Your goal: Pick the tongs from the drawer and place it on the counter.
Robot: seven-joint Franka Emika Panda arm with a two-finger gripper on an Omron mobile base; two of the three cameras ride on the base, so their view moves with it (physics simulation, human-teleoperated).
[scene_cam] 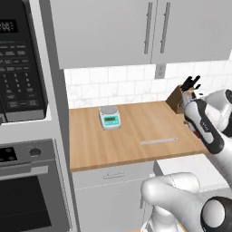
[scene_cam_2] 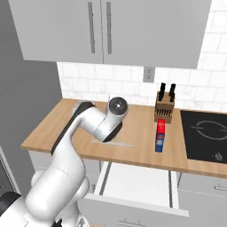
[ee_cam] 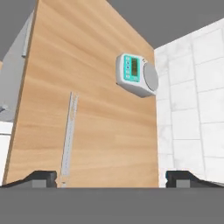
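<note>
The tongs (scene_cam: 158, 141) lie flat on the wooden counter (scene_cam: 90, 145), a thin pale strip close to the front edge. They also show beside the arm as the tongs (scene_cam_2: 124, 144) and run lengthwise in the hand view as the tongs (ee_cam: 69, 135). My gripper (ee_cam: 112, 178) is open above the counter (ee_cam: 109, 131), its fingertips (ee_cam: 41, 177) wide apart with nothing between them; the near end of the tongs lies by the left tip. The drawer (scene_cam_2: 137, 181) stands pulled out below the counter edge, its light interior bare.
A small kitchen scale (scene_cam: 109, 117) sits toward the back of the counter. A knife block (scene_cam_2: 164, 106) stands by the wall, a red and blue box (scene_cam_2: 160, 135) in front of it. The black stovetop (scene_cam_2: 206, 135) is at right; oven (scene_cam: 22, 195) and microwave (scene_cam: 18, 77) at left.
</note>
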